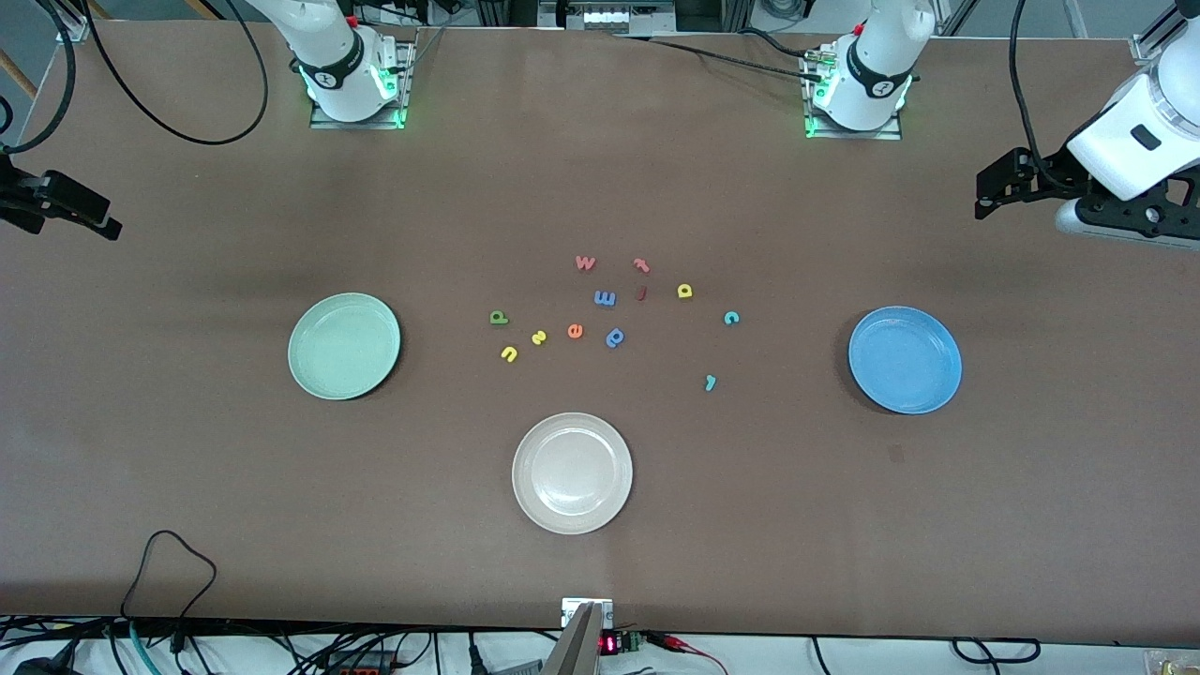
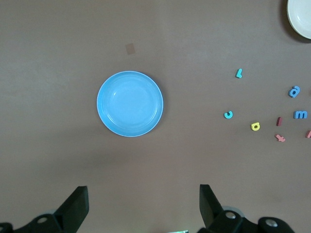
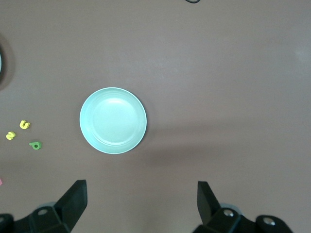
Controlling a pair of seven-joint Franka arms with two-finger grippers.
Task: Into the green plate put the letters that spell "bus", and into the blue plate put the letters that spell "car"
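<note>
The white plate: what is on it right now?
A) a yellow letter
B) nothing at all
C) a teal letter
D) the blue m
B, the off-white plate shows only its bare inside in the front view, and every foam letter, such as the blue m, lies on the table farther from the front camera.
</note>
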